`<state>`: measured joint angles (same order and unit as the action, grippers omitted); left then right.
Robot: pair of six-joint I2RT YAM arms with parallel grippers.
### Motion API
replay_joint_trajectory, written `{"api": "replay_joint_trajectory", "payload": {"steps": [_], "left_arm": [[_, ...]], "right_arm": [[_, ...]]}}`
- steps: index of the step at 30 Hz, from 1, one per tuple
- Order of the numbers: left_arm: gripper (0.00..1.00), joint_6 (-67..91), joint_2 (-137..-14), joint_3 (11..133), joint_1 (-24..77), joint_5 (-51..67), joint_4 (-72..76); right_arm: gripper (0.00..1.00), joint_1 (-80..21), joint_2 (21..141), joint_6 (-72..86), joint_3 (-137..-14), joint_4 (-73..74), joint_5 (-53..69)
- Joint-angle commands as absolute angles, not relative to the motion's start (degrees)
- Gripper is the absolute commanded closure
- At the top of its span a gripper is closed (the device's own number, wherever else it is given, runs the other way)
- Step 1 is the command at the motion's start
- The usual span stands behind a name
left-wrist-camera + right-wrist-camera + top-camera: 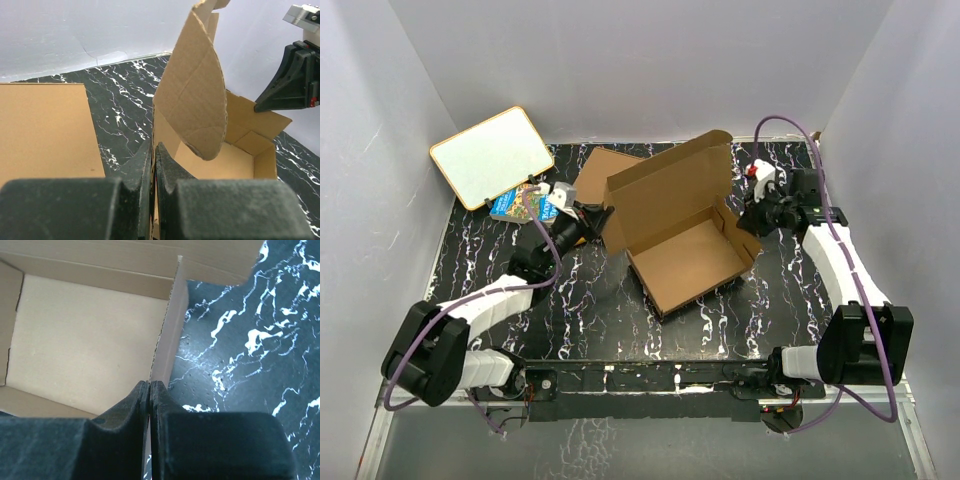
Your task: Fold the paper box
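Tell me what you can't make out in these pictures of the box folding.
- Colourful book, top view: partly covered by the white board and left arm; cover too small to read.
- Flat brown cardboard sheet, top view: near edge hidden behind the raised lid of the brown cardboard mailer box.
- That box's gripped wall, left wrist view: blocked by the left jaws.

The top view looks down from high on the near side of the paper box [685, 262], taking in the whole table [770, 310]. The left wrist view sits low and close at the box's left wall, facing across it; the right wrist view looks steeply down, close over its right wall. All three share the box's inside.
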<state>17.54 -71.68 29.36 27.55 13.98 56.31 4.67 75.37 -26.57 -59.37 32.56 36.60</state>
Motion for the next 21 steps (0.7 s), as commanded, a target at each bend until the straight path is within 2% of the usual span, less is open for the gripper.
{"api": "replay_joint_trajectory", "payload": {"steps": [1,9,12,15,21], "left_arm": [[1.00,16.10,-74.17,32.12,27.73,15.42,59.95],[1.00,13.14,-78.13,29.44,27.73,18.25,67.69],[1.00,11.12,-77.49,29.01,27.77,19.26,66.95],[1.00,10.02,-76.80,28.98,27.76,20.22,65.68],[1.00,9.67,-76.21,29.14,27.77,20.65,64.45]], "right_arm": [[0.92,-0.21,74.27,-26.93,-60.57,29.80,35.67],[0.92,-4.41,77.65,-28.10,-55.62,28.03,28.89],[0.87,-4.34,77.23,-27.82,-53.86,27.25,29.13],[0.81,-3.31,77.10,-26.57,-52.23,25.61,31.20],[0.77,3.27,82.56,-24.70,-53.10,26.24,41.17]]}}
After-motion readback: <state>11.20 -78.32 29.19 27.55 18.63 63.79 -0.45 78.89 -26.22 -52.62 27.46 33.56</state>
